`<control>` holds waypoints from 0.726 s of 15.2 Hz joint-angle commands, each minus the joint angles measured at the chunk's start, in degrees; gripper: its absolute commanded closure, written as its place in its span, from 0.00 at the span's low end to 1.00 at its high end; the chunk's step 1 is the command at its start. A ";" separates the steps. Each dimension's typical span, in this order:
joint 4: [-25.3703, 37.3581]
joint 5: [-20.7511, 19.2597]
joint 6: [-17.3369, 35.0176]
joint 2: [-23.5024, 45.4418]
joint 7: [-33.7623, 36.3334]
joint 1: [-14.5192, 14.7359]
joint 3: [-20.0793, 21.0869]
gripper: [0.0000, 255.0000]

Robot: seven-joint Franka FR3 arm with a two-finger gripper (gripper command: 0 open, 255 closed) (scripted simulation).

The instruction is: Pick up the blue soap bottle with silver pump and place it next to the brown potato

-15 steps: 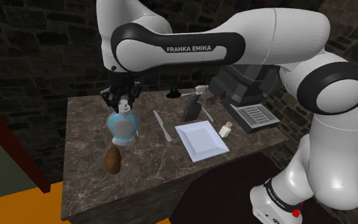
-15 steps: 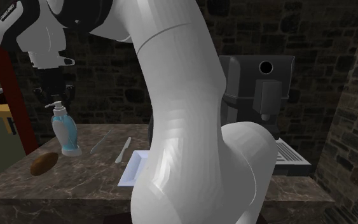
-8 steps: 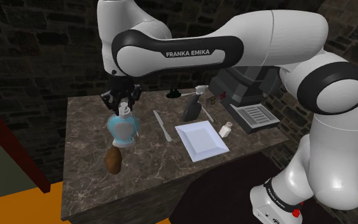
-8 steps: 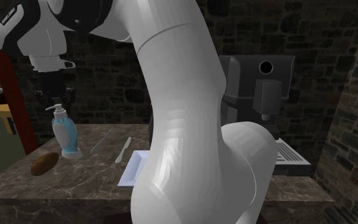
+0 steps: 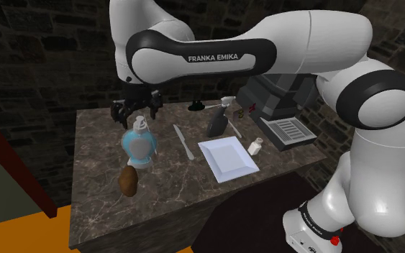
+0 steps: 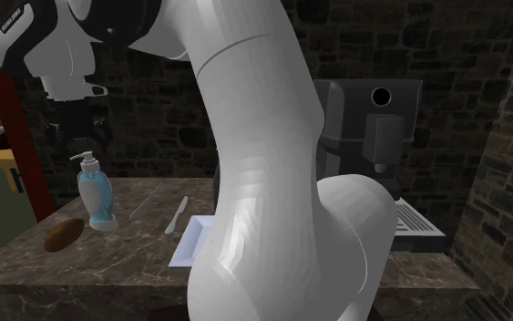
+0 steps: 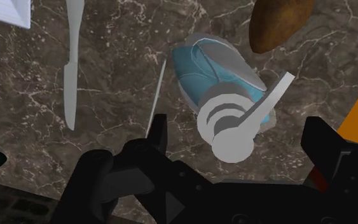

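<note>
**Bottle let go beside the potato**

Nearest the front edge of the tabletop (image 5: 96, 154) lies the brown potato (image 5: 128, 181). Just behind it stands the blue soap bottle (image 5: 139, 146), on its own base on the dark marble. The two sit close together; from the side there seems to be only a sliver of gap between them, though I cannot say for sure that they are apart.

A moment ago the fingers were down around the pump; now the gripper (image 5: 135, 112) has let go and risen. Its black fingers stand spread apart above the pump head, touching nothing. The bottle stays where it was set, so the placing looks done to me, and what is left is for the arm to back away without clipping the pump.

The bottle stands upright, its long axis running straight up from the tabletop to the silver pump. Looking down along the hand, the nozzle (image 7: 274, 95) juts sideways, out past the potato's side towards the table's edge.

To the right lie a knife (image 5: 183, 141) and a white plate (image 5: 227, 157), well clear of the bottle, and beyond them a dark coffee machine (image 5: 276, 100).
</note>
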 commanded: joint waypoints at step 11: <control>6.49 0.10 -6.48 0.00 -0.18 0.45 0.12 0.00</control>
